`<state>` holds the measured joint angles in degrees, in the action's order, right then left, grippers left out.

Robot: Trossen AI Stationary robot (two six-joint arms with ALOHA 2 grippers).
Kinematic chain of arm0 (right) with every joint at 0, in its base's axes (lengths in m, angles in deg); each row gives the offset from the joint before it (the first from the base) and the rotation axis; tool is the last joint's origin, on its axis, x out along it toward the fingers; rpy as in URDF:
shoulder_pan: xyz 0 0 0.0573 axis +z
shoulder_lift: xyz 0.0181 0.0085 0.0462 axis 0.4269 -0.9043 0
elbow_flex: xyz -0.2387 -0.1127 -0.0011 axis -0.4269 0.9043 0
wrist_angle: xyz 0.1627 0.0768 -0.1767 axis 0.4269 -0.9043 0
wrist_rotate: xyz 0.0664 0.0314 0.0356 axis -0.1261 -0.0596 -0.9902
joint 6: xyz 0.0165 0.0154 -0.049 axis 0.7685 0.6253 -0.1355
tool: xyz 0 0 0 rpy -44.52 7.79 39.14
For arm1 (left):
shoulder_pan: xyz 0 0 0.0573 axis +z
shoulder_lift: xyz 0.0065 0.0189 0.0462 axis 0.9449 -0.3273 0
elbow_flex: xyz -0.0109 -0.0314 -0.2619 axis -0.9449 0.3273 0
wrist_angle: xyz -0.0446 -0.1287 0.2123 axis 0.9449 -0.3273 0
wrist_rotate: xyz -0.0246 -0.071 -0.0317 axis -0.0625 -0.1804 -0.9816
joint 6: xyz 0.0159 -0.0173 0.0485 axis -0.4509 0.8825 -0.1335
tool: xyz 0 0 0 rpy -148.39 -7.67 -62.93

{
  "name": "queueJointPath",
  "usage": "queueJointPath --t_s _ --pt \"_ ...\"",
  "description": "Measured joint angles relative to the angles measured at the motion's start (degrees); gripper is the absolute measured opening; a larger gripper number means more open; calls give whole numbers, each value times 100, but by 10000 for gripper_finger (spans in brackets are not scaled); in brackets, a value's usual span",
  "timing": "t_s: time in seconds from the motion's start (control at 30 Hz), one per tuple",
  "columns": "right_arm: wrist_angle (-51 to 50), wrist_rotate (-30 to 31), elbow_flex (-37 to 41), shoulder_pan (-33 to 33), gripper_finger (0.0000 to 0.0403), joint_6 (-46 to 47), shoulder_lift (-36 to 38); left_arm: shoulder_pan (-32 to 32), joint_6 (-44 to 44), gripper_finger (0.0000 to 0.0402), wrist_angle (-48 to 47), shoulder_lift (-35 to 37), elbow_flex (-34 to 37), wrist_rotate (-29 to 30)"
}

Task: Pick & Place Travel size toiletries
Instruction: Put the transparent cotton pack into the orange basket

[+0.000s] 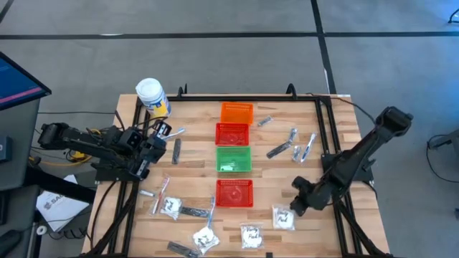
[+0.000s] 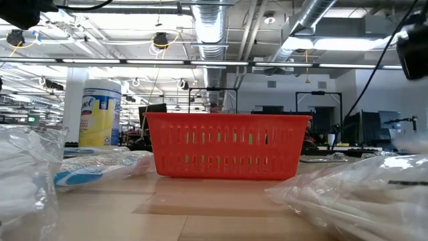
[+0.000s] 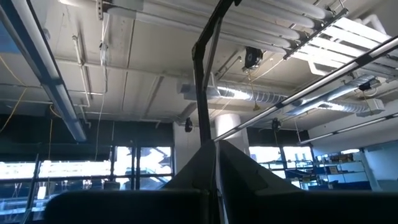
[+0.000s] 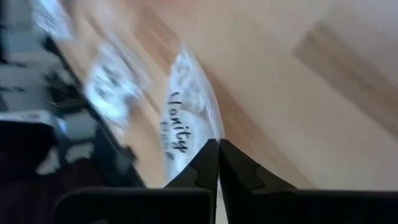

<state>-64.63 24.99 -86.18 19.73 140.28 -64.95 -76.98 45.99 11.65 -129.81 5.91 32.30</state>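
From above, my right arm slants down across the table's right side, my right gripper (image 1: 297,206) low beside a clear sachet (image 1: 284,218) near the front edge; more sachets and toothbrushes lie scattered along the front. My left gripper (image 1: 152,149) rests folded at the left edge by the white jar (image 1: 151,95). At table level, the red basket (image 2: 226,145) fills the middle. Left wrist: fingers (image 3: 205,168) pressed together, pointing at the ceiling. Right wrist: fingers (image 4: 208,165) clenched on the printed sachet (image 4: 186,115).
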Motion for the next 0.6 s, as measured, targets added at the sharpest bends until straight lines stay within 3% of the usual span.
queueJointPath --t_s 0.27,0.6 --pt "-623 1712 -2 285 1 -120 1289 0 -18 13 1 -83 0 1" --pt "-398 3731 -2 70 0 -1790 2111 4 -87 13 -11 -285 -2 403"
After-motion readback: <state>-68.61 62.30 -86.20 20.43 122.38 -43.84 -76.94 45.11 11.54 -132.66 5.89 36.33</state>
